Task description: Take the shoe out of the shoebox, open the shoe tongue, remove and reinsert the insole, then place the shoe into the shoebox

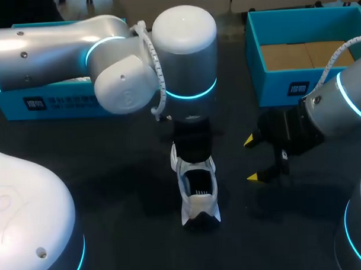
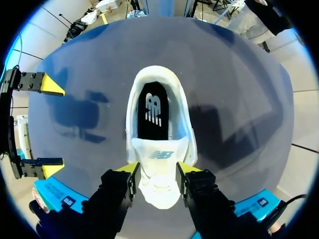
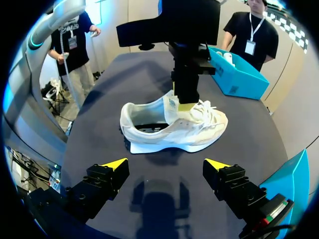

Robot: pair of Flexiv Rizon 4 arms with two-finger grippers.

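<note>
A white sneaker [image 1: 199, 193] lies on the dark table [image 1: 111, 191] in the middle, its heel toward me. Its black insole [image 2: 153, 109] with a white logo sits inside the opening. My left gripper [image 2: 157, 170] comes straight down on the lace and tongue area, and its yellow-tipped fingers [image 2: 128, 169] press the upper from both sides. The same grip shows from the side in the right wrist view, on the sneaker [image 3: 169, 129]. My right gripper [image 1: 252, 159] hovers open to the right of the shoe, a short way off, with nothing between its fingers [image 3: 114, 164].
An open blue shoebox [image 1: 285, 90] with a cardboard floor stands at the back right. A second blue box [image 1: 49, 104] lies at the back left, behind my left arm. Bare table surrounds the shoe.
</note>
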